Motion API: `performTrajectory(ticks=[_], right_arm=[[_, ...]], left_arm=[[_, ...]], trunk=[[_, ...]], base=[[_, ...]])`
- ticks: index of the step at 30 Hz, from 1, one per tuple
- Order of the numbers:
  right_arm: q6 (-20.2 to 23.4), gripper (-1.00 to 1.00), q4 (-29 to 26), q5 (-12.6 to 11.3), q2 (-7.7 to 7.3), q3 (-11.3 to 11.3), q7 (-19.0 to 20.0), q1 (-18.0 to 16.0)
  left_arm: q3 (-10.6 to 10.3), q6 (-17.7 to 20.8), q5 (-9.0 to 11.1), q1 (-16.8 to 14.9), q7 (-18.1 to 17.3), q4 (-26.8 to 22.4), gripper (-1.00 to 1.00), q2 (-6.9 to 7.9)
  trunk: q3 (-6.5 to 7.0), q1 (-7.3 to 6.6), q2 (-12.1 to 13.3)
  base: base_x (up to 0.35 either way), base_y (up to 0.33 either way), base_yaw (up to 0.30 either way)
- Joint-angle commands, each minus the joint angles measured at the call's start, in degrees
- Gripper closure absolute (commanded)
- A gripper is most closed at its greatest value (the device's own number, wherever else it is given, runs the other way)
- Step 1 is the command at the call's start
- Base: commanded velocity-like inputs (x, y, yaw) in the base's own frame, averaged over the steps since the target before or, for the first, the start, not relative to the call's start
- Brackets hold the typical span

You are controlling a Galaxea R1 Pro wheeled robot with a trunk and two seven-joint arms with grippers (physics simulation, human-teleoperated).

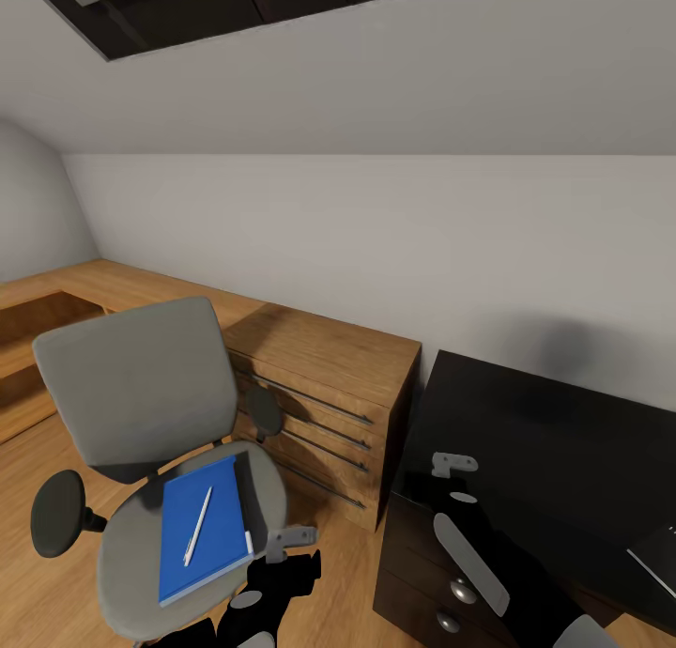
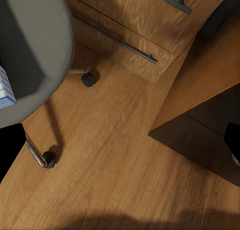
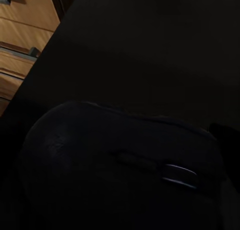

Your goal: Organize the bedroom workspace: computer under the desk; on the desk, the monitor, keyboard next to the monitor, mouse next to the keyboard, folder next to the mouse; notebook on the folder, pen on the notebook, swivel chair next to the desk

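Observation:
The grey swivel chair (image 1: 141, 385) stands at the left, away from the black desk (image 1: 563, 441). On its seat a blue notebook (image 1: 202, 535) carries a white pen (image 1: 197, 526). My left gripper (image 1: 286, 545) hangs open beside the seat's front corner and holds nothing. Over the desk's left part, my right gripper (image 1: 458, 479) is shut on the black mouse (image 3: 120, 165), which looms close in the right wrist view. Monitor and computer are out of view.
A wooden chest of drawers (image 1: 329, 366) stands between chair and desk against the white wall. The desk has its own drawers with round knobs (image 1: 462, 592). A flat dark object (image 1: 657, 554) lies at the desk's right edge. Chair casters (image 2: 89, 79) rest on the wooden floor.

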Motion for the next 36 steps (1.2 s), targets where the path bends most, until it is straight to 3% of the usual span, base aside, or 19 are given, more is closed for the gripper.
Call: performTrajectory(ticks=[1, 25, 30, 36], right_arm=[[0.11, 1.0, -0.09, -0.42, -0.06, 0.2, -0.5, -0.07], [-0.17, 1.0, -0.21, -0.17, -0.08, 0.22, -0.57, -0.07], [-0.43, 1.0, -1.16, -0.08, -0.29, 0.07, -0.73, -0.07], [-0.57, 1.0, -5.03, -0.15, -0.62, -0.03, -4.01, 0.18]], left_arm=[[-0.11, 0.28, 0.05, -0.09, 0.33, -0.1, -1.0, 0.03], [-0.11, 0.28, 0.05, -0.1, 0.41, -0.19, -1.0, -0.06], [-0.11, 0.28, 0.05, -0.09, 0.41, -0.19, -1.0, -0.06], [-0.11, 0.28, 0.05, -0.09, 0.41, -0.19, -1.0, 0.02]], trunk=[[-0.06, 0.0, -0.04], [-0.06, 0.0, -0.04], [-0.06, 0.0, -0.04], [-0.06, 0.0, -0.04]], base=[[0.0, 0.0, 0.0], [-0.005, 0.0, 0.0], [-0.246, 0.0, 0.0], [-0.327, 0.0, 0.0]])
